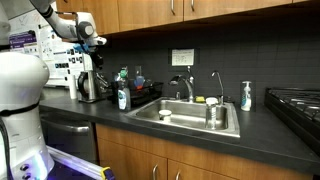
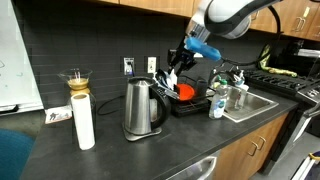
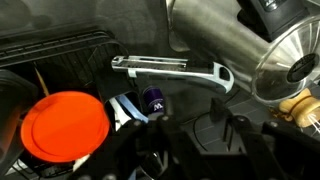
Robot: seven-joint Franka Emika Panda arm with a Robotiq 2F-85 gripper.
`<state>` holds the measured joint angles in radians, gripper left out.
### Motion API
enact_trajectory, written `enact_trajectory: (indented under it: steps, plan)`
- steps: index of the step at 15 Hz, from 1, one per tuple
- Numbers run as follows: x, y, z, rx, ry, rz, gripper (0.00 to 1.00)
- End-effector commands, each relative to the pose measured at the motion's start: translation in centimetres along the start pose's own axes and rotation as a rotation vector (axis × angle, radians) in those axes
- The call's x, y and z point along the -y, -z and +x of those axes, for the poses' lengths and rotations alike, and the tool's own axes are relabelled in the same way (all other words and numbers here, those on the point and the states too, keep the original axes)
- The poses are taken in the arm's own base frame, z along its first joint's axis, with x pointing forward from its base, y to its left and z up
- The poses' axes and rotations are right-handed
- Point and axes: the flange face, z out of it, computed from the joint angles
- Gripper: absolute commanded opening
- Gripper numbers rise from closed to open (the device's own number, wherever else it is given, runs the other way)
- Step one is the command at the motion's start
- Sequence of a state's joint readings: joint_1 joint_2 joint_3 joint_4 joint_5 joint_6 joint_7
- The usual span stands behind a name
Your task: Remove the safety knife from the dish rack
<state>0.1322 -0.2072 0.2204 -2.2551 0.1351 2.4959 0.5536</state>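
The black dish rack stands on the dark counter between the kettle and the sink; it also shows in an exterior view. In the wrist view its black frame is at the upper left, holding an orange round lid. Beside the lid lies a long silver tool, which looks like the safety knife. My gripper hovers above the rack's kettle-side end, as the exterior view also shows. Its dark fingers are apart with nothing between them; the knife lies just past the fingertips.
A steel kettle stands next to the rack, and its body and black handle fill the wrist view's upper right. A paper towel roll, soap bottles, the steel sink and a stove are nearby.
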Motion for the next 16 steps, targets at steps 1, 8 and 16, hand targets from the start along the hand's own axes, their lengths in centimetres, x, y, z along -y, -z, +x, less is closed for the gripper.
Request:
enact_trajectory:
  steps: [1, 8, 16]
  plan:
    - [0.3, 0.3, -0.5, 0.022, 0.049, 0.017, 0.72]
    - [-1.8, 0.1, -2.6, 0.092, 0.372, 0.092, 1.00]
    - [-4.5, -0.6, -2.6, 0.108, 0.678, 0.095, 1.00]
